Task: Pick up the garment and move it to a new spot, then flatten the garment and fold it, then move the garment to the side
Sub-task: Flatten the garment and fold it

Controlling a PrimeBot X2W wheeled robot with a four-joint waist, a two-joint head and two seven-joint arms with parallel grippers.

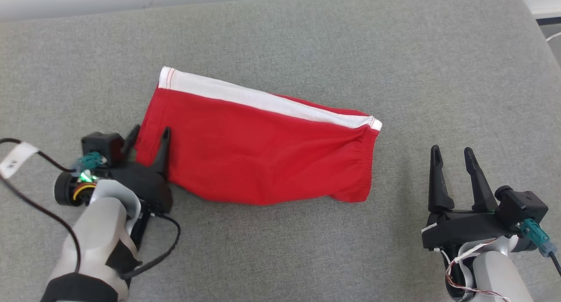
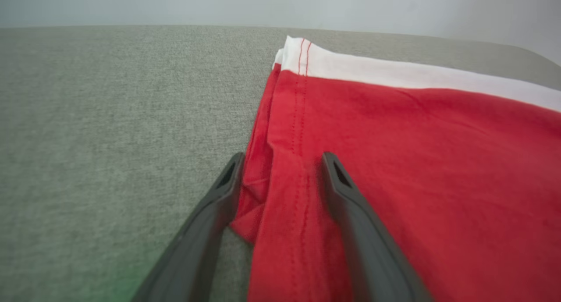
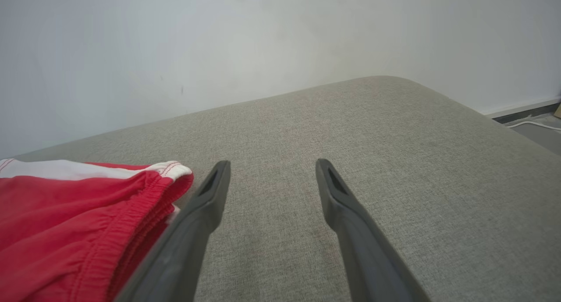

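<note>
Garment (image 1: 258,161): red shorts with a white side stripe (image 1: 263,101), lying flat and slanted near the middle of a grey upholstered surface (image 1: 307,34).
Waistband (image 1: 370,161): the gathered elastic end points toward the robot's right, and the stitched hem end toward its left.
Left gripper (image 1: 151,129): low at the hem end, with its fingers spread wide. One finger is outside the cloth edge over bare grey. The other is over the red fabric. The hem fold lies between them, unpinched; whether either finger touches the cloth I cannot tell.
Right gripper (image 1: 451,149): fingers wide apart and holding nothing. It sits over bare grey surface near the waistband end, apart from the cloth.
Wall (image 3: 263,39): pale, rising behind the far edge of the surface.
Cable (image 1: 39,205): a black lead loops beside the left forearm.
</note>
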